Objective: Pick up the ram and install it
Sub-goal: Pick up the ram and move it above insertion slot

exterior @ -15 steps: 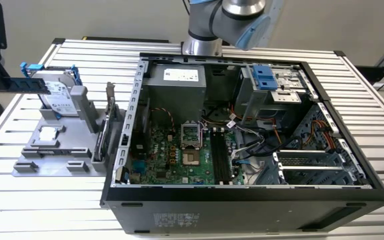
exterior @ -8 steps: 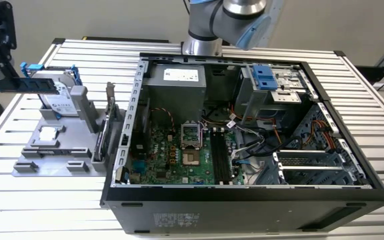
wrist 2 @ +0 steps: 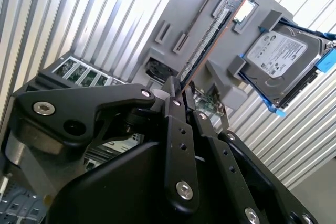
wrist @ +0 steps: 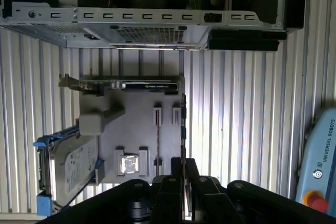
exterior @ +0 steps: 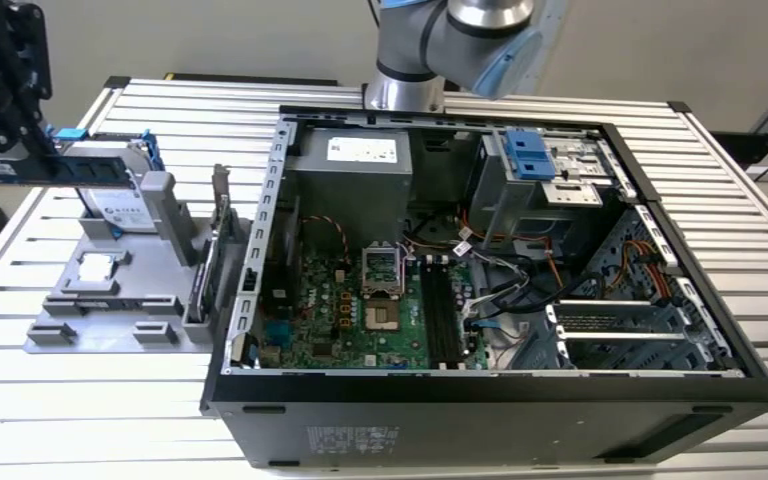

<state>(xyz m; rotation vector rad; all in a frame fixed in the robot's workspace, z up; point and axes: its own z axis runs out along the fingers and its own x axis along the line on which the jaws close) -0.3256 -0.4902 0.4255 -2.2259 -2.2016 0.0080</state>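
Pincer status first: you have it clenched on the ram, and in the second wrist view the black fingers pinch the stick near its middle while one end juts out past them. In the exterior view you'll find the ram at about nine o'clock, lying roughly level, edge up, over the grey holder and crossing in front of the hard drive in its blue frame. It is fully clear of the holder.

Look toward three o'clock of the holder and you meet the card with a metal bracket, standing on edge — and just beyond it the open computer case, well apart from the ram. Inside, the green motherboard lies flat, with the long dark memory slots just beside it toward three o'clock. Holder and case both sit on the slatted metal worktop.
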